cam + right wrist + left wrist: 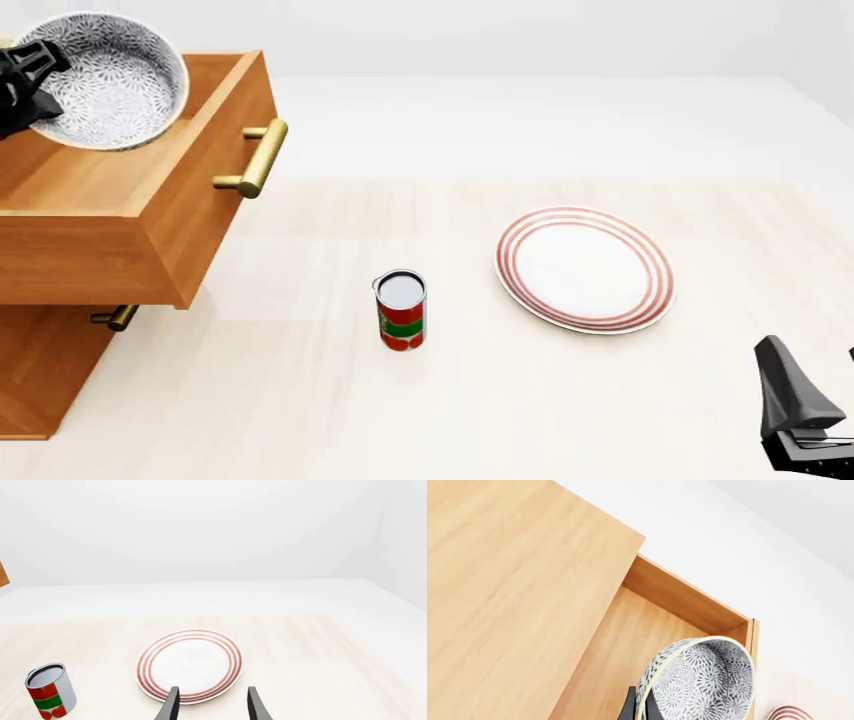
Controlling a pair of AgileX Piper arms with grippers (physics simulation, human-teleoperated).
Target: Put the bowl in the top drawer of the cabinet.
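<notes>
Bowl (104, 82) tilted in left gripper (639, 707) over open top drawer (200, 200)

Matte black grippers, angular build.
The right gripper (210, 703) shows two slim tapered black fingers (171, 704); the left gripper (24, 75) has them too.

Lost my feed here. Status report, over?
Left gripper shut on bowl, tilted over open top drawer. Right gripper open, empty, near plate. Nothing blocking the drawer.
</notes>
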